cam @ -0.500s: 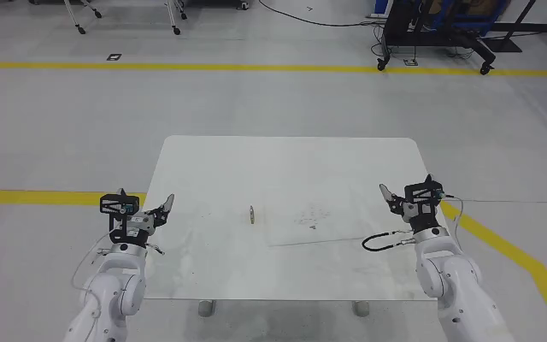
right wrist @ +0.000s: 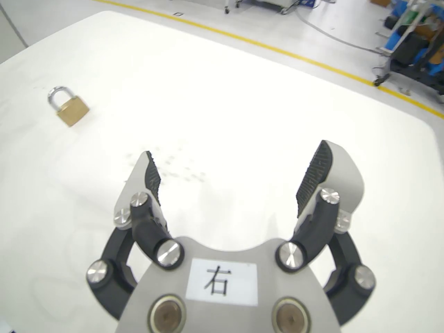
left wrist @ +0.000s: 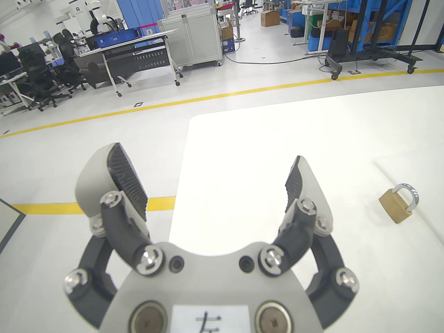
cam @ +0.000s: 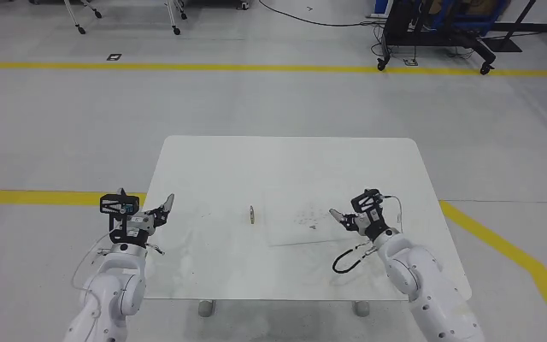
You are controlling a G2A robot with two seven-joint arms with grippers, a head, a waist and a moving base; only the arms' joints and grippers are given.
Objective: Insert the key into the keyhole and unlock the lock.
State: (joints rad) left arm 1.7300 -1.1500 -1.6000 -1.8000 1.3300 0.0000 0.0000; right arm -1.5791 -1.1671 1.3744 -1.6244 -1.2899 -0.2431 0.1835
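The lock (cam: 251,214) stood on its narrow edge on the white desk (cam: 282,162), a little nearer the left edge than the right and about midway between far and near edges. It was a small padlock with a squarish, brushed brass body (right wrist: 73,109) and a bright, curved steel shackle (right wrist: 55,93), which looked seated in the body. From the left wrist view the lock (left wrist: 397,206) rested with its shackle (left wrist: 411,194) pointing away from the left arm.

The desk (right wrist: 242,88) had a smooth, matte top with rounded corners. A cluster of faint grey scuff marks (right wrist: 180,171) speckled it between the lock and the right tool.

The left tool (cam: 145,197) hung at the desk's left edge, partly out over the floor and well apart from the lock. Its fingers were spread wide with nothing between them. Each finger (left wrist: 121,178) was a pale grey shell lined with a black ribbed rubber pad, bolted to black links with round silver screws.

The right tool (cam: 355,207) sat above the desk to the right of the lock, near the scuff marks and clear of the lock. It was spread wide as well, gripping nothing. Its pads (right wrist: 312,174) showed the same fine ridging.

A thin black cable (cam: 346,256) looped beside the right arm above the desk.
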